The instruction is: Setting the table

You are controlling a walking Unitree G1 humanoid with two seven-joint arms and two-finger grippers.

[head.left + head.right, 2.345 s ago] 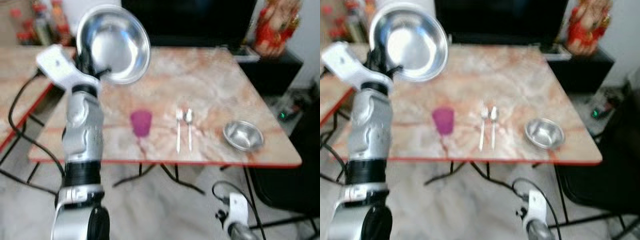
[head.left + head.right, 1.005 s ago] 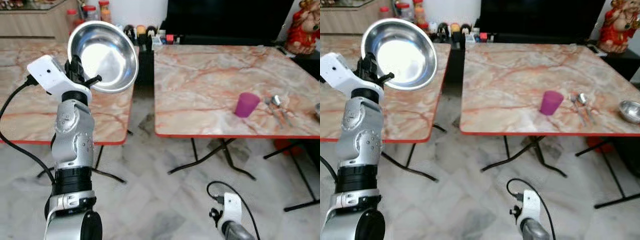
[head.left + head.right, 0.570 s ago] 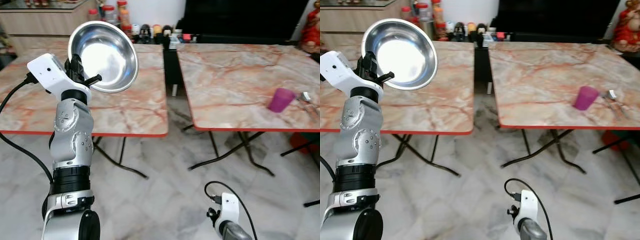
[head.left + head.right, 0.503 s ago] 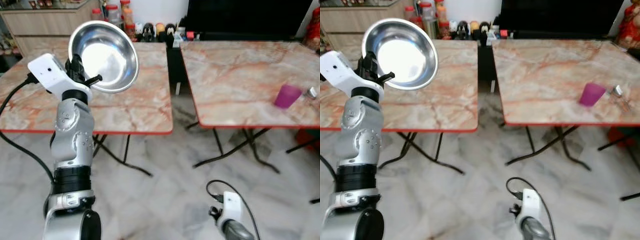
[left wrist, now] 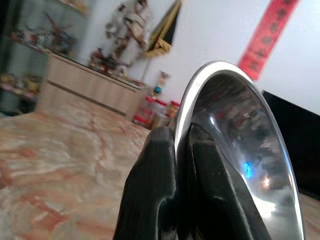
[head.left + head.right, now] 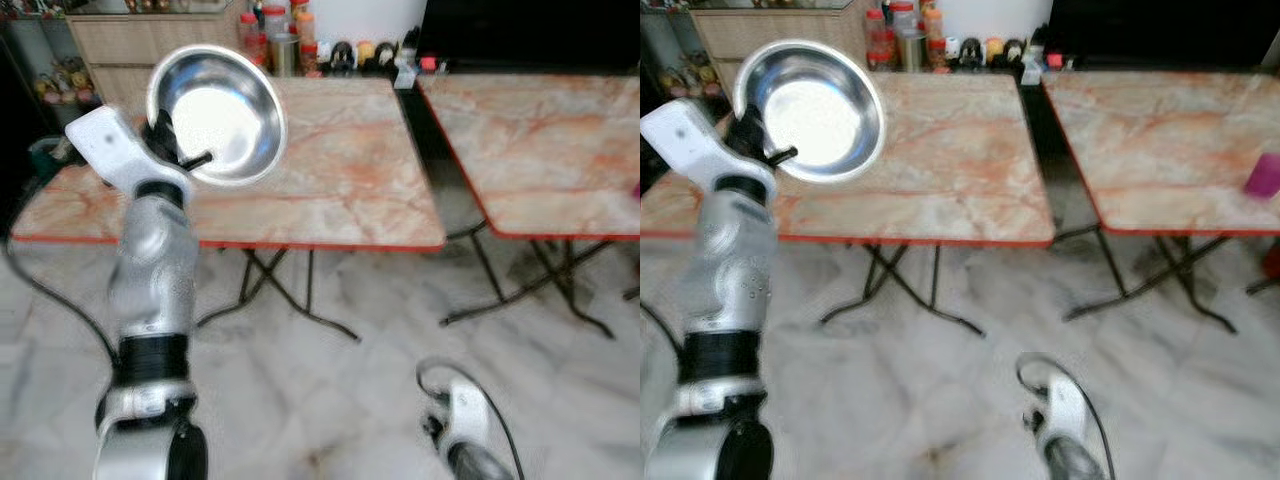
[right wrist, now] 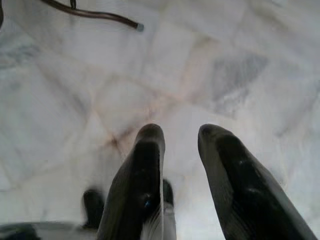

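Steel bowl (image 6: 217, 113) rides high, its rim pinched in the left gripper (image 5: 181, 137) jaws. Right gripper (image 7: 180, 135) hangs over the floor (image 7: 240, 60), jaws parted and empty.

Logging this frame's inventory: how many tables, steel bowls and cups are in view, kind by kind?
Marble-pattern folding tables with red edges: 2
Shiny round steel bowl, pinched at its rim by the left gripper: 1
Small purple plastic cup on the right-hand table: 1
Total: 4
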